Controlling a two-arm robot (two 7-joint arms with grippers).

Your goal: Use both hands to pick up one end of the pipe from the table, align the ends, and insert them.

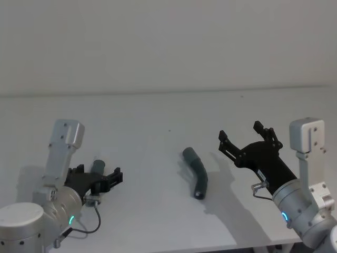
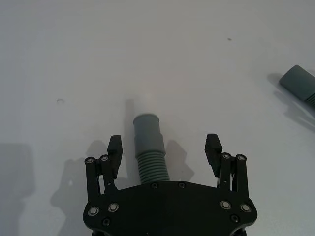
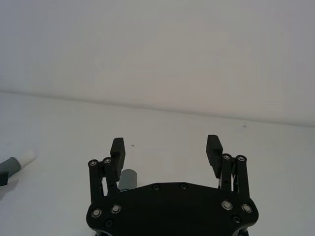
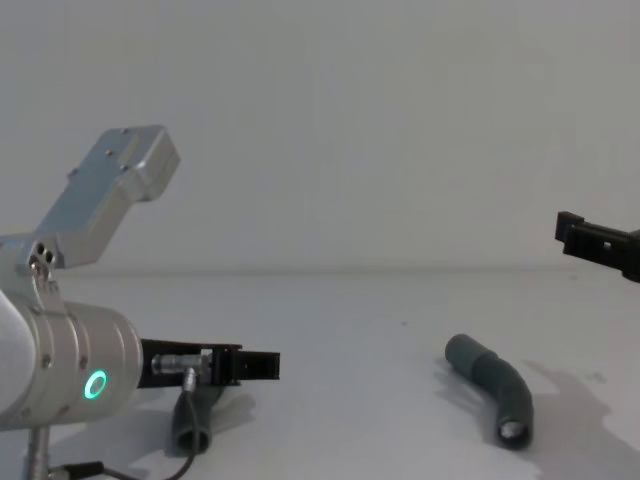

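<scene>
Two pipe pieces [image 1: 197,176] [image 1: 98,166] are lying on one table [image 1: 158,121]; two grippers [image 2: 164,143] [image 1: 240,133] are hanging above it.

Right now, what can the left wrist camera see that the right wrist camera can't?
Left wrist view, not the right: the left gripper, fingers open, with a ribbed pipe piece lying on the table between them, its grey mouth pointing away.
Right wrist view, not the left: the right gripper, also open, a white tip on a pipe piece, and the wall behind the table.
Both: the white table, open black fingers, and parts of two grey pipe pieces.
</scene>
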